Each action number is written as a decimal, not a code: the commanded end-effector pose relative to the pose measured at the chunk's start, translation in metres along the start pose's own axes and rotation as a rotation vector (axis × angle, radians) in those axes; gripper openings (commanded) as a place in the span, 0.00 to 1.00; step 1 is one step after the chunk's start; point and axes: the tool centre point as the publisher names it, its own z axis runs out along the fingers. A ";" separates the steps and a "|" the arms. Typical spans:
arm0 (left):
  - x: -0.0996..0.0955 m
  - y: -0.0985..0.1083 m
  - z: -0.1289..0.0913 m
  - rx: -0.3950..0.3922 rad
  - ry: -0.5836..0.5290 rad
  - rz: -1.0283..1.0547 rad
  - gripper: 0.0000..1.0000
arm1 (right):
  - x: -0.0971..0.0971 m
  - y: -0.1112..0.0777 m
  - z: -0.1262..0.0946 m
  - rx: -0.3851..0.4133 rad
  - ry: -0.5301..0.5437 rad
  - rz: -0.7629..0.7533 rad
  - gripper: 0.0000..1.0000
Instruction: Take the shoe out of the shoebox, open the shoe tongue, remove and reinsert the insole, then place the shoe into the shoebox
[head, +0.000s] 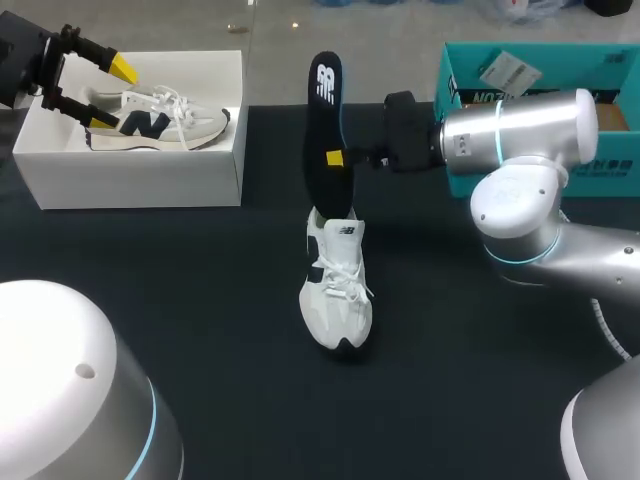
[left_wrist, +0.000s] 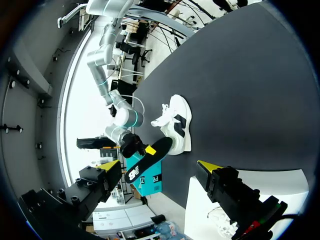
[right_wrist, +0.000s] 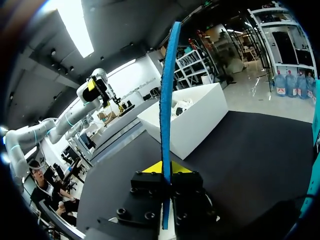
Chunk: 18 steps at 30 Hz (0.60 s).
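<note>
A white shoe (head: 337, 290) lies on the black table (head: 200, 300), toe toward the near edge. Above its heel a dark insole (head: 325, 120) stands upright, its lower end at the shoe's opening. My right gripper (head: 340, 160) is shut on the insole at mid-length. In the right wrist view the insole (right_wrist: 166, 100) shows edge-on, clamped by the gripper (right_wrist: 166, 170). My left gripper (head: 95, 85) hangs open over the white shoebox (head: 140, 180), holding nothing. A second shoe (head: 160, 120) lies inside that box. The left wrist view shows the shoe (left_wrist: 177, 125) and insole (left_wrist: 150, 160) ahead of the open gripper (left_wrist: 160, 165).
A teal cardboard box (head: 470, 80) stands at the back right, behind my right arm. The white shoebox (right_wrist: 195, 120) sits at the back left of the table.
</note>
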 end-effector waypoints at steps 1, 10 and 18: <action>0.000 -0.001 0.000 0.000 0.003 0.000 1.00 | -0.010 -0.009 0.010 -0.055 0.019 -0.025 0.00; 0.000 -0.001 0.000 0.000 0.003 0.000 1.00 | -0.019 -0.016 0.010 -0.084 0.024 -0.034 0.00; 0.000 -0.001 0.000 0.000 0.003 0.000 1.00 | -0.019 -0.032 0.006 -0.069 0.015 -0.050 0.00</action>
